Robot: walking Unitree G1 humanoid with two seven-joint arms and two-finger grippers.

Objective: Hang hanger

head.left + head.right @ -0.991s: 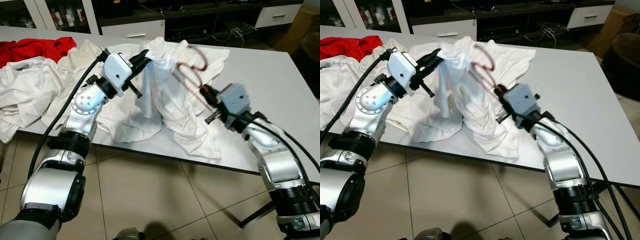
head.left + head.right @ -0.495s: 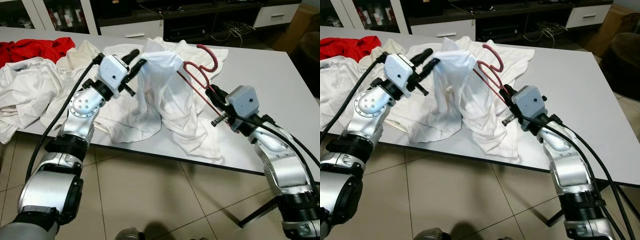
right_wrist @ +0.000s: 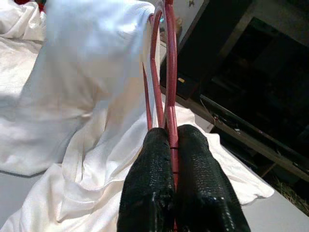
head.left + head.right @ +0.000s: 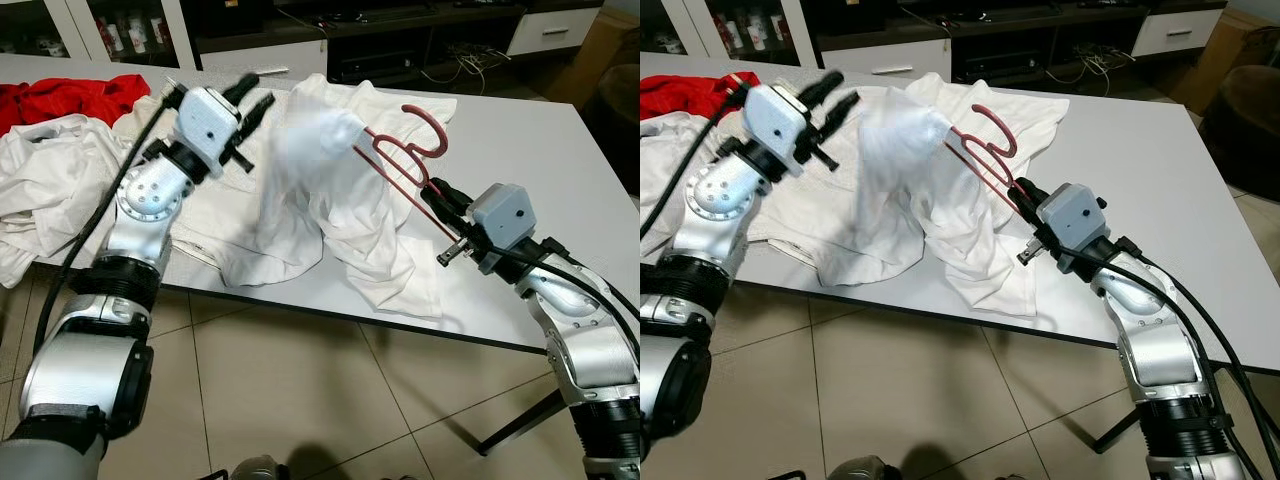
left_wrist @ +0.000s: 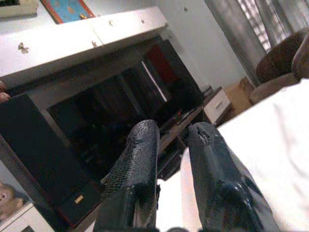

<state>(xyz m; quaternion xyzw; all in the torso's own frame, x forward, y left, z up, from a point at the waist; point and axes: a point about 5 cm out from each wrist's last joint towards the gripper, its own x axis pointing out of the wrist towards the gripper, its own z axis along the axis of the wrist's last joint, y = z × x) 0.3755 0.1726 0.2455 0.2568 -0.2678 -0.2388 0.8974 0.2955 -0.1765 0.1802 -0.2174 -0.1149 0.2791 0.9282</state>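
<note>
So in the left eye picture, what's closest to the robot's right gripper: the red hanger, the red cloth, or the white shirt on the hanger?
1. Red hanger: clamped in the right gripper.
2. White shirt: draped on the hanger's far end, mid-table.
3. Red cloth: far left table corner.

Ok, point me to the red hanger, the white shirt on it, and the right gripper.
red hanger (image 4: 428,128), left eye view, its hook.
white shirt (image 4: 300,170), left eye view, draped cloth.
right gripper (image 3: 172,159), right wrist view, between its fingertips.

White clothes (image 4: 330,215) cover the desk (image 4: 540,170) between both arms; its right side lies bare, giving a claw open passage there.
</note>
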